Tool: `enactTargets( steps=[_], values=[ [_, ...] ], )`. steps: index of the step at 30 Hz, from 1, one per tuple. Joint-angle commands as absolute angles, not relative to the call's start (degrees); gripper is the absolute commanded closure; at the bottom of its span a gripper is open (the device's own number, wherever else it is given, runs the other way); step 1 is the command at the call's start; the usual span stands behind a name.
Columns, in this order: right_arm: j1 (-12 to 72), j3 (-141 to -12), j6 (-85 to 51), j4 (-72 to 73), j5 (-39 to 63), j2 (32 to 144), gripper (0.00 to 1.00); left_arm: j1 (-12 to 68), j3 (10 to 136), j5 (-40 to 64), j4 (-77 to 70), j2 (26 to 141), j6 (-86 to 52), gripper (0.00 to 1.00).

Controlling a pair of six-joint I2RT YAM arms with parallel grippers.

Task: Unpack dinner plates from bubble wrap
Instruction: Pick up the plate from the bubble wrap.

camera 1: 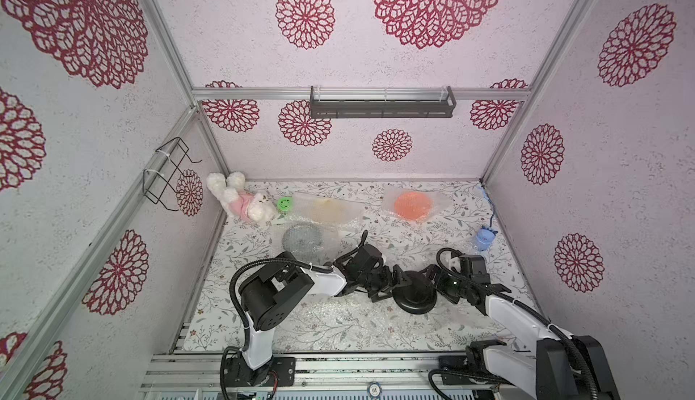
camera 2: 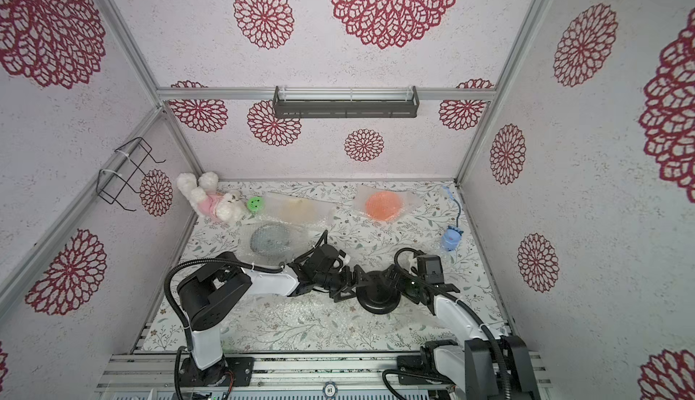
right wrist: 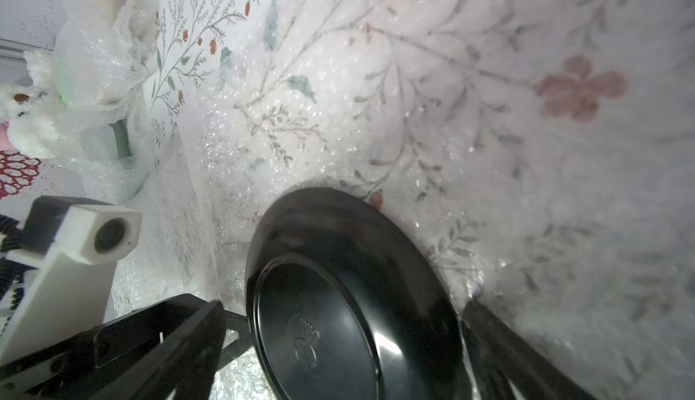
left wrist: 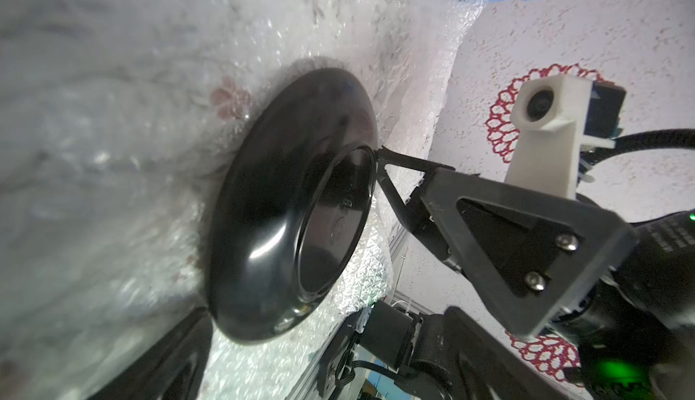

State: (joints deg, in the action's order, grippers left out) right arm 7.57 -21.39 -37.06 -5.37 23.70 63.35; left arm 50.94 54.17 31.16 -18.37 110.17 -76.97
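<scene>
On the bench [camera 1: 413, 244], front centre, the bubble wrap [camera 1: 338, 315] lies flat, with the black plate [camera 1: 415, 296] upside down on it, bare. The left hand [camera 1: 391, 283] and right hand [camera 1: 436, 279] flank it, both spread wide. Next, I'd say: lift it clear.

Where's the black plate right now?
In both top views the black plate lies upside down near the front centre of the table, on an opened bubble wrap sheet, between the left pincer and right pincer.

Black plate [camera 1: 415, 299] lies bare and upside down on a flat bubble wrap sheet [camera 1: 331, 319]; orange plate [camera 1: 413, 205], cream plate [camera 1: 326, 210] and blue-green plate [camera 1: 302, 238] lie wrapped farther back
</scene>
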Motion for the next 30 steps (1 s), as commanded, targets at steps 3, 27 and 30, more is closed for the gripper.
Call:
enactTargets(
  steps=[3,27,30],
  values=[
    [7.82,-19.24,-37.15,-10.34,23.28,65.21,0.01,51.15,53.7,32.13,-29.5,106.88,-79.45,0.03],
    [7.73,-19.24,-36.48,-8.72,22.32,68.02,0.01,51.75,55.72,27.7,-42.19,111.13,-79.47,0.03],
    [7.73,-19.14,-36.78,-8.02,22.66,68.47,0.01,51.94,56.78,27.66,-44.88,111.91,-79.7,0.03]
  ],
)
